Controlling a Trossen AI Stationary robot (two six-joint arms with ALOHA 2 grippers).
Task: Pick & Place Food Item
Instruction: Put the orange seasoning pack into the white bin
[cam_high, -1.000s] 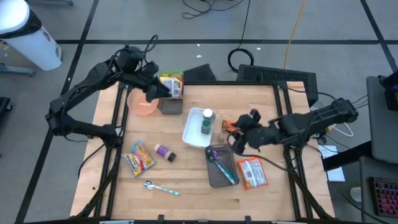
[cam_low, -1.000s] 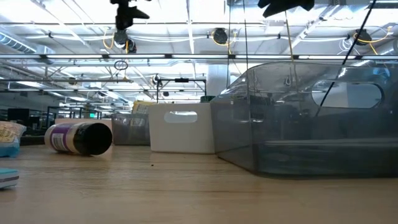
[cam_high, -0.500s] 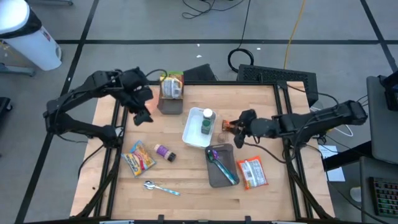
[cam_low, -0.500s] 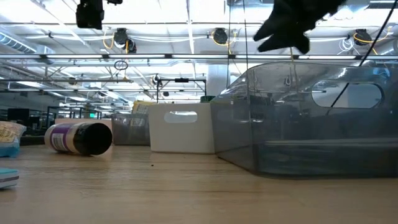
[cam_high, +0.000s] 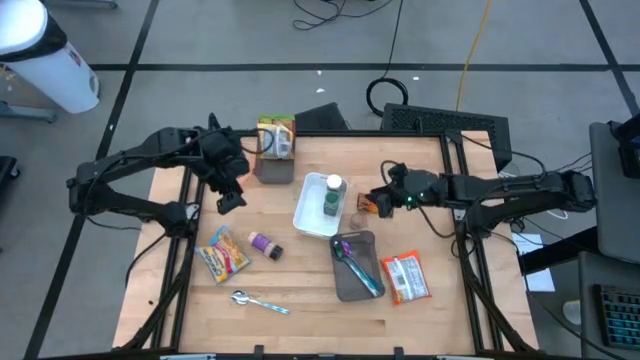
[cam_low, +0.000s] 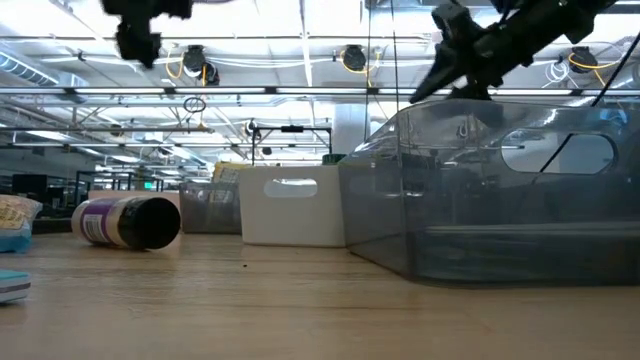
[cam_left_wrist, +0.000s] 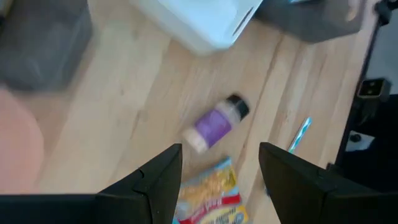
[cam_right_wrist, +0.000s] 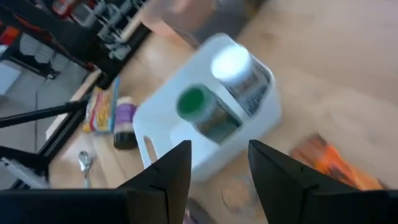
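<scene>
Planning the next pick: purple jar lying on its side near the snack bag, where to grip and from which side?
Probably the middle of the purple jar's barrel, coming straight down from above with the fingers across its short width. It lies on its side on the table, so the round body could roll; closing across the barrel should stop that. The snack bag sits close beside it, so keep the approach vertical.

From my remote seat: spoon (cam_high: 258, 301) with a blue handle lies flat near the front edge of the wooden table (cam_high: 300, 300). Grey bin (cam_high: 356, 265) right of centre holds a blue-and-purple utensil (cam_high: 354, 262). Black coiled cable (cam_high: 390, 92) sits on the grey floor beyond the table. White cylindrical bin (cam_high: 40, 55) stands at far left.
</scene>
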